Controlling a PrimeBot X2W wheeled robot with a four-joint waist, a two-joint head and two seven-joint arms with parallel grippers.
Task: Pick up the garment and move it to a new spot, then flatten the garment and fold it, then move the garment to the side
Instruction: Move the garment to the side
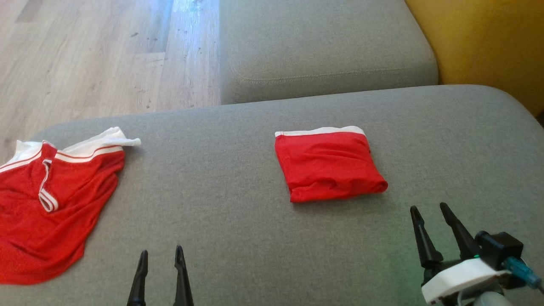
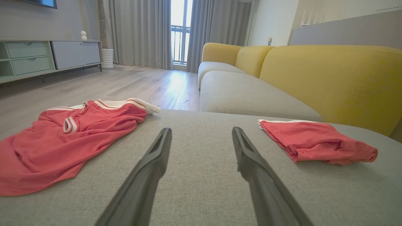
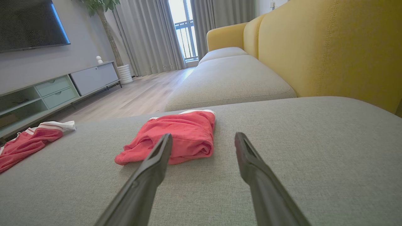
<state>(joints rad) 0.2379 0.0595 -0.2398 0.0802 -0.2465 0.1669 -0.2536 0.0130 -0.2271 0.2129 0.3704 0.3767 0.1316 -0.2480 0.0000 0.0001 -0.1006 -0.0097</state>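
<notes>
Red and folded into a small flat square, the folded red garment (image 1: 329,165) has a white band along its far edge. It lies on the grey sofa cushion (image 1: 238,238). From your right gripper (image 1: 429,207) it sits at about 11 o'clock, near but not touching. In the right wrist view the right gripper's (image 3: 203,134) two dark fingers are spread wide and hold nothing. Your left gripper (image 1: 161,250) is wide open too, and it is empty above bare cushion. From it, at about 10 o'clock, the loose red garment lies crumpled at the cushion's edge, with white striped trim. The two red things are well apart. At 12 o'clock you see the wooden floor (image 1: 106,55), and at 1 o'clock the yellow sofa back (image 1: 488,42).
</notes>
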